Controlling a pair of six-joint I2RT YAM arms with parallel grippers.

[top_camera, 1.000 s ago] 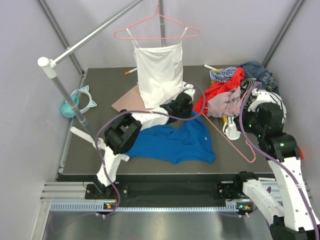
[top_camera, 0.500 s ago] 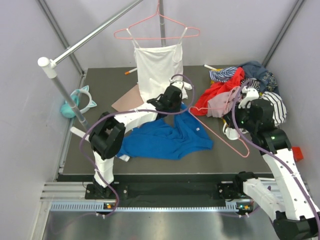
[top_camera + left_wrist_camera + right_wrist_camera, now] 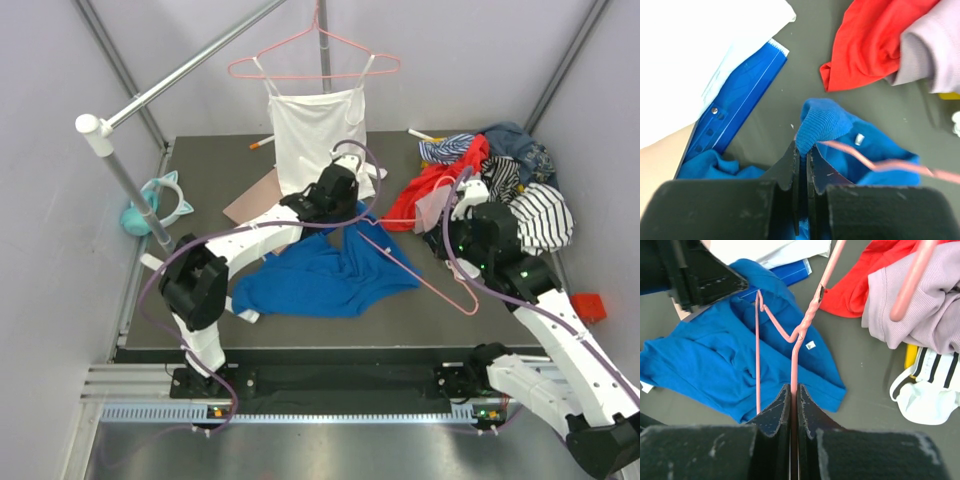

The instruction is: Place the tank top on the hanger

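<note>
Blue tank top [image 3: 310,285] is looking floppy, left gripper [image 3: 802,150] is pinching its bunched edge. Right gripper [image 3: 794,394] is clamping the hanger [image 3: 793,365].

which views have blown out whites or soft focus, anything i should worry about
Left wrist: the white camisole is blown out to flat white, and the hanger wire looks soft. Right wrist: the hanger's hook end at top right is out of focus; the tank top is sharp. Top external: even light, no glare.
</note>
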